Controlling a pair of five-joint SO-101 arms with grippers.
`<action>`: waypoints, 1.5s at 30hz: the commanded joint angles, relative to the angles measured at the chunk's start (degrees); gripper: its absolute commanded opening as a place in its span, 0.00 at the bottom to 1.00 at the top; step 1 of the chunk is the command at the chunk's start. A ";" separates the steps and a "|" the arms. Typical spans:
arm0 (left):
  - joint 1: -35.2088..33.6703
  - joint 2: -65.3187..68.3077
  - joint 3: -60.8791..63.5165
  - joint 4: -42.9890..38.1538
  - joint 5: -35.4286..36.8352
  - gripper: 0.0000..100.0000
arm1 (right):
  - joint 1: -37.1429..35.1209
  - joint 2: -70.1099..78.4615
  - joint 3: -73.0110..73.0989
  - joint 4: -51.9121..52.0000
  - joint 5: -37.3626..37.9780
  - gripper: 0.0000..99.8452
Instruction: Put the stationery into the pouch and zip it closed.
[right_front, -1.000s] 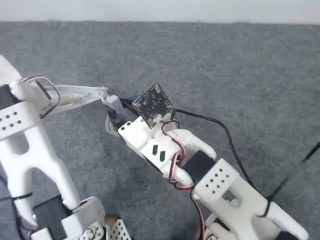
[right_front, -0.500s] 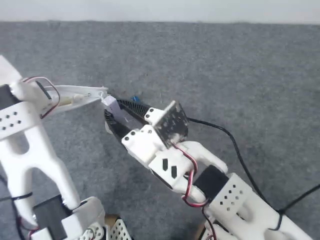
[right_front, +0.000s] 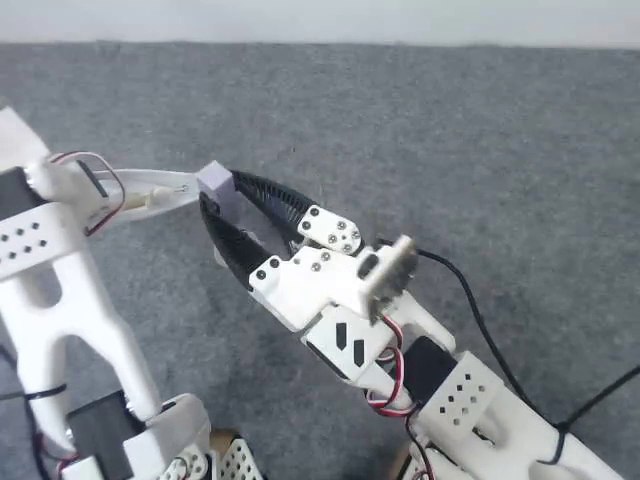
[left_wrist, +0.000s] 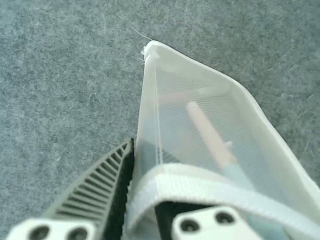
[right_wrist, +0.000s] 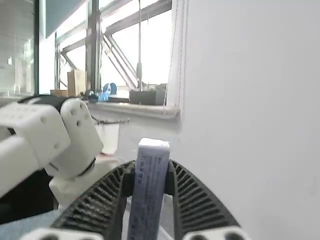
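A clear mesh pouch with a white band hangs from my left gripper, which is shut on its band. A beige pencil and other stationery lie inside. In the high view the pouch sticks out sideways from the left arm. My right gripper is shut on a lavender eraser, right at the pouch's tip. The right wrist view shows the eraser upright between the black ribbed fingers of that gripper, aimed at the wall.
Grey carpet-like table surface runs to a white wall at the back. A black cable trails from the right arm. The left arm's white body stands close beside the right gripper.
My right arm has rolled its wrist and tipped upward, carrying the eraser a little up and left toward the pouch's tip. The left arm and pouch have stayed put.
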 joint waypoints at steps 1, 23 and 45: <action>1.41 -0.26 -1.01 -1.05 0.26 0.01 | -0.40 0.04 -0.79 -7.08 -0.44 0.01; 1.49 -0.35 0.13 -1.85 0.26 0.01 | -0.40 47.43 -17.41 -42.15 -0.18 0.01; 1.05 -0.26 0.13 -1.58 0.35 0.01 | 0.48 58.95 -14.68 -42.15 1.85 0.01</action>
